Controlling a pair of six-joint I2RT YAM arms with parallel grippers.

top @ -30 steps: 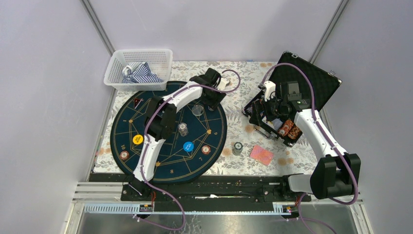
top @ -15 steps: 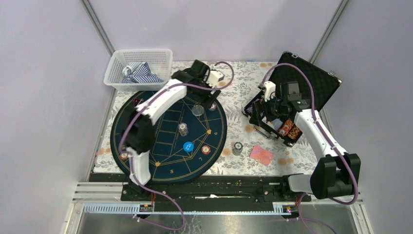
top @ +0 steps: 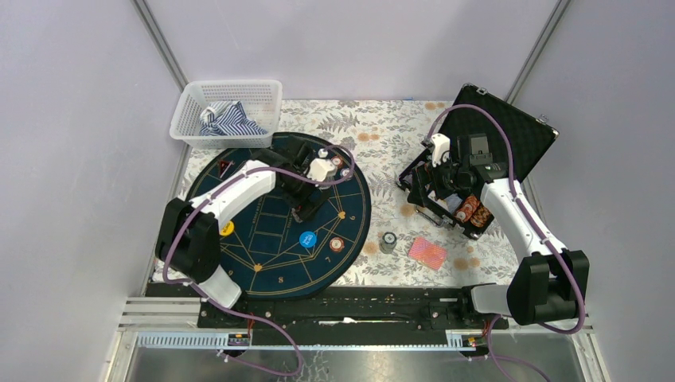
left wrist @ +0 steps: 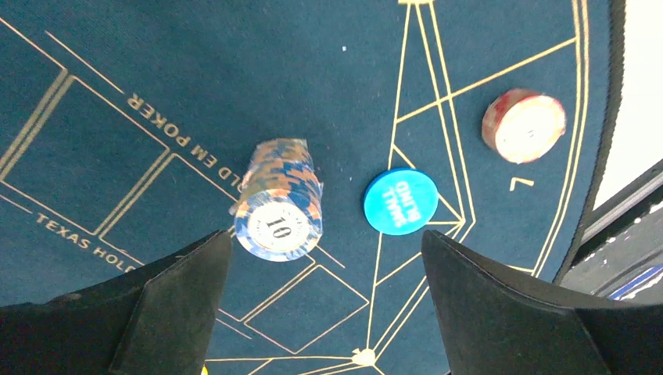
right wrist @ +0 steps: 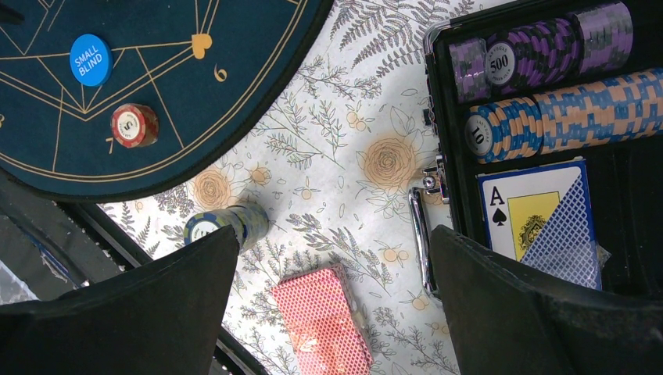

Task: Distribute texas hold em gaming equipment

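Note:
My left gripper (left wrist: 324, 305) hangs open over the dark blue mat (left wrist: 117, 70), empty. Just beyond its fingertips stands a blue-and-orange chip stack (left wrist: 279, 203) marked 10. Right of it lie a blue disc (left wrist: 401, 201) and a red-and-white chip stack (left wrist: 524, 125). From above, the left gripper (top: 305, 208) is at mid-mat and covers the 10 stack. My right gripper (right wrist: 332, 312) is open by the black case's near left edge, beyond the red-backed card deck (right wrist: 324, 328), not touching it, with a green-blue chip stack (right wrist: 223, 223) to its left.
The open black case (top: 497, 135) at the right holds purple chips (right wrist: 539, 51), blue-orange chips (right wrist: 563, 109) and an ace of spades (right wrist: 539, 219). A white basket (top: 228, 114) with striped cloth stands at the back left. Another chip stack (top: 337, 161) stands near the mat's far rim.
The left arm drew back from the mat's far right rim to mid-mat, its jaws opening wider. A chip stack shows where it was. The right arm has not moved.

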